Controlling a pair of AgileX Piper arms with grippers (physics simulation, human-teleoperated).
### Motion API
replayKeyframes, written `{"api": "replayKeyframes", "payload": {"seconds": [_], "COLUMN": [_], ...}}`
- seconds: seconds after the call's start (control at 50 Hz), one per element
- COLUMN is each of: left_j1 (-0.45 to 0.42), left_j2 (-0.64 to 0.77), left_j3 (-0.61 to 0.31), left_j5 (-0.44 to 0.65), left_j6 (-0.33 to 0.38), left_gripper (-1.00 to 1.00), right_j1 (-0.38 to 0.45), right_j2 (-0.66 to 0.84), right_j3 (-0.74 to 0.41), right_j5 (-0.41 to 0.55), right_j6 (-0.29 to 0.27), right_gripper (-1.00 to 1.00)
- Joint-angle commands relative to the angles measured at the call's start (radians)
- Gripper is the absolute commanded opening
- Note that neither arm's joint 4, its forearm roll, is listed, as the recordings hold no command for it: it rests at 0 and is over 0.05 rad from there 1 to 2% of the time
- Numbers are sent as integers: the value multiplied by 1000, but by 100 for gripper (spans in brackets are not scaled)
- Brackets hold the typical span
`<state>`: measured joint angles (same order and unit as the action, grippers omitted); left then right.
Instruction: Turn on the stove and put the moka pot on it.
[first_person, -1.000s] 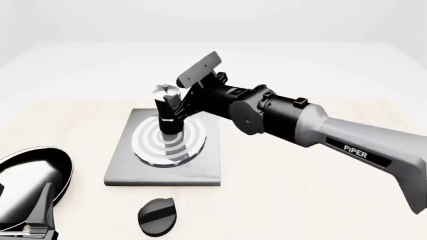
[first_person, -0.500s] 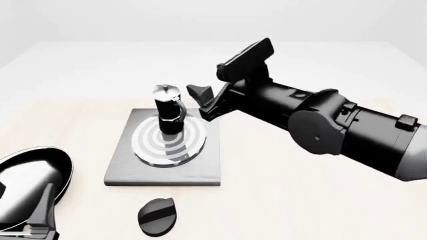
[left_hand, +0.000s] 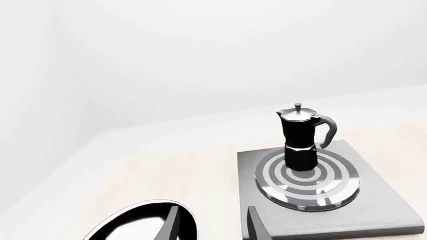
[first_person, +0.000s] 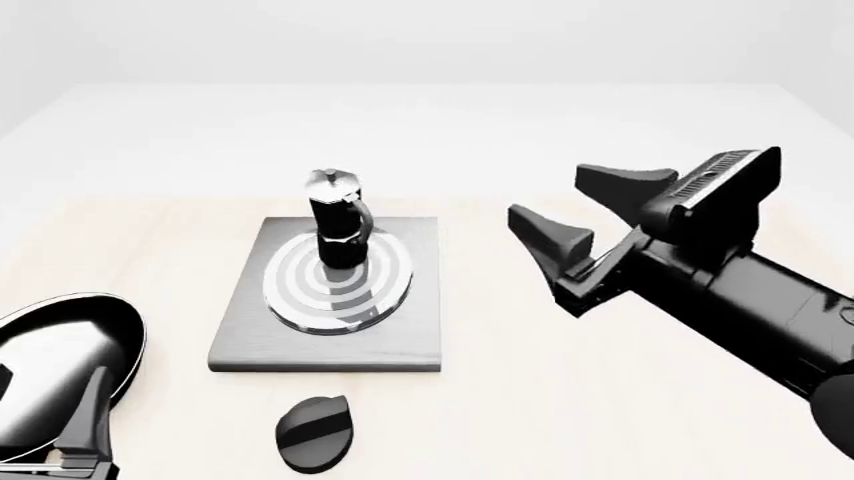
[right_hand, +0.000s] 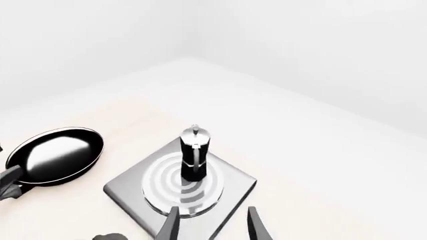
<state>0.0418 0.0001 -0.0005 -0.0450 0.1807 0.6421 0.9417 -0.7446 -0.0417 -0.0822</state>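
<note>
The moka pot (first_person: 338, 228), black with a silver top, stands upright on the ring burner of the grey stove (first_person: 400, 340). The left wrist view shows the moka pot (left_hand: 300, 140) centred on the stove (left_hand: 387, 200) rings; the right wrist view shows the moka pot (right_hand: 193, 152) from above. The stove's black knob (first_person: 314, 432) lies on the table in front of the slab. My right gripper (first_person: 561, 205) hovers open to the right of the stove, holding nothing. My left gripper (first_person: 80, 430) sits at the near left over the pan, its fingers (left_hand: 172, 225) apart and empty.
A black frying pan (first_person: 60, 350) rests at the near left of the table, left of the stove, and the frying pan (right_hand: 57, 155) also shows in the right wrist view. The light wooden table stretches behind and to the right of the slab.
My right gripper, closed around the moka pot a second ago, has let go and pulled back to the right. The pot stays upright on the burner. The left arm has not moved.
</note>
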Motion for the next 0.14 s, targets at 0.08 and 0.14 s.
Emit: {"api": "replayKeyframes", "payload": {"seconds": [0.08, 0.14], "left_j1": [4, 1], "left_j2": [0, 0], "left_j3": [0, 0], "left_j5": [-4, -8], "left_j6": [-7, 3], "left_gripper": [100, 100], "right_j1": [-109, -130], "right_j2": [-296, -375], "right_j3": [205, 244], "right_j5": [40, 73], "right_j6": [45, 49], "right_gripper": [100, 100]}}
